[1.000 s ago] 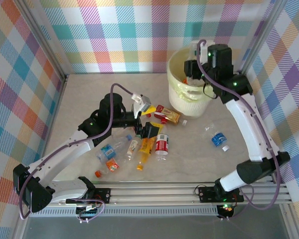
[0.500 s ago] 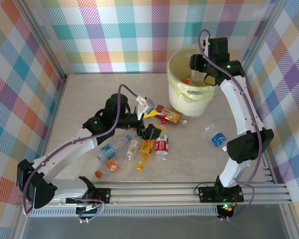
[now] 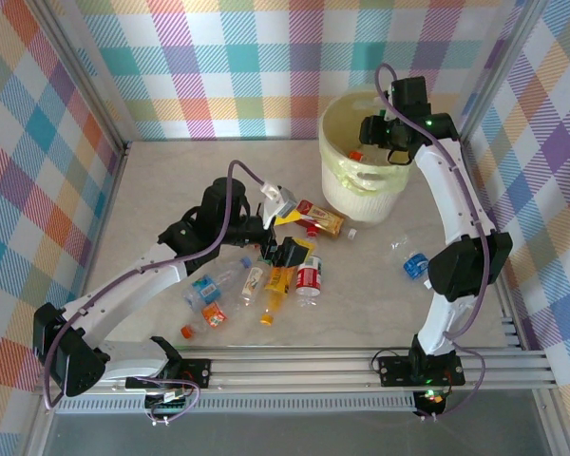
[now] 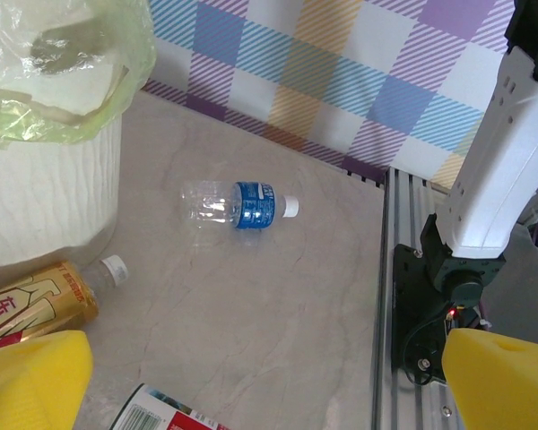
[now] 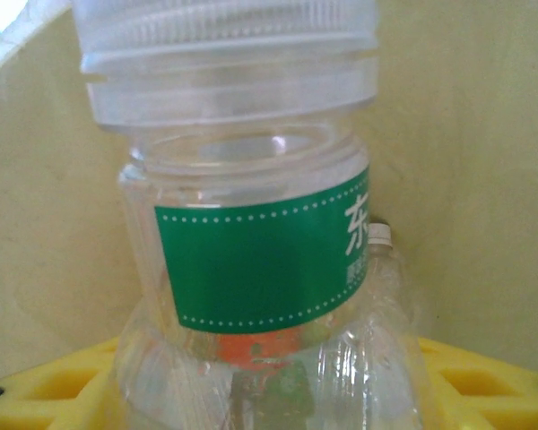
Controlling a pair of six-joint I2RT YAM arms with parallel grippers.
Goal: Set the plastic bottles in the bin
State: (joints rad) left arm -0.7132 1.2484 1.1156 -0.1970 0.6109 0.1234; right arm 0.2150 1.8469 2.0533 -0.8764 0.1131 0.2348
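Right gripper [image 3: 369, 142] over the bin [image 3: 337, 190] with 1 bottle; left gripper [image 4: 264, 381] released.
Green-labelled bottle [image 5: 260, 260] sits between the right gripper's yellow fingers [image 5: 45, 394], inside the bin's mouth; clenched or let go, cannot tell. Left jaws gape wide above the loose bottles [image 3: 266, 280] on the table [image 3: 171, 190]. 1 blue-labelled bottle [image 4: 238, 204] lies apart.

Bottles [image 3: 309, 275] scattered beside upright bin [image 3: 353, 197] (pale yellow).
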